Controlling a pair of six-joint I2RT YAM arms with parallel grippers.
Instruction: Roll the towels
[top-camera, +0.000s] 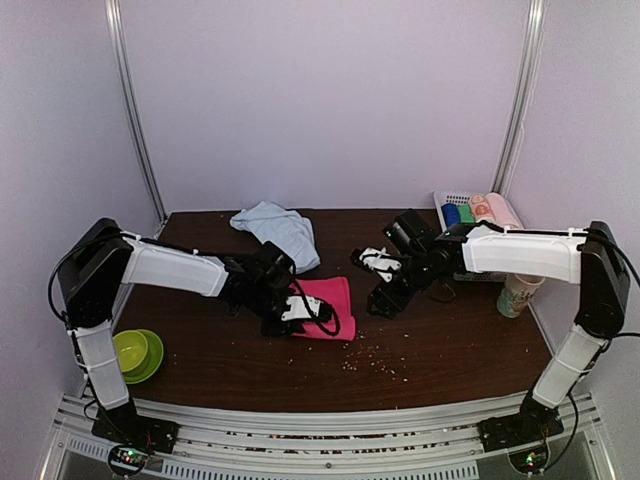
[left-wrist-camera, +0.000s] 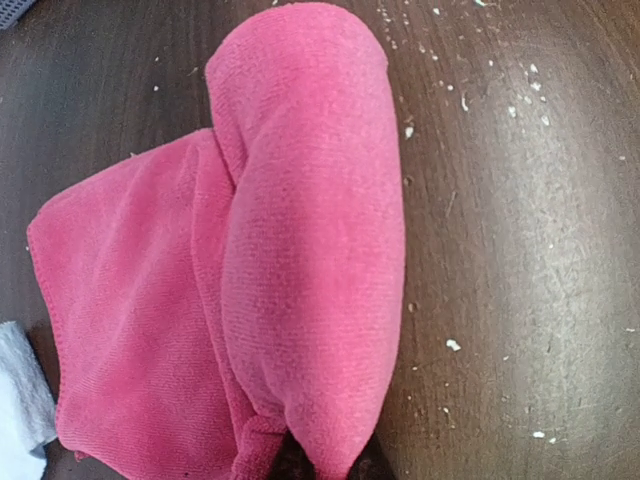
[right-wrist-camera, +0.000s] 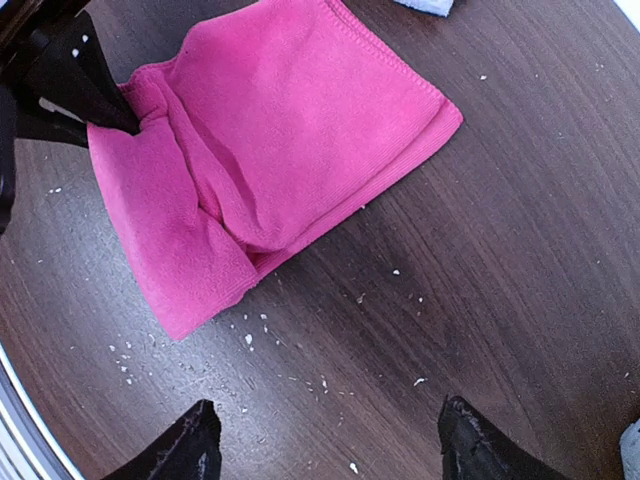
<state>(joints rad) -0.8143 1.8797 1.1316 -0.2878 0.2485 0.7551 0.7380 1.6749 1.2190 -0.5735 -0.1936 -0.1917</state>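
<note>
The left gripper (top-camera: 290, 312) covered the near-left part of the pink towel (top-camera: 330, 300) in the overhead view. In its own wrist view its fingers were almost wholly hidden under the towel's rolled end at the bottom edge. It was clenched on that end. The towel lay mid-table, partly rolled, the rest flat. The left arm reached low across the table (top-camera: 450, 340). The right arm stretched in from the right, forearm level. The right gripper (right-wrist-camera: 325, 445) was released, fingers spread wide over bare wood near the towel. The pale blue towel (top-camera: 277, 232) lay crumpled behind, cut off to slivers in the wrist views.
</note>
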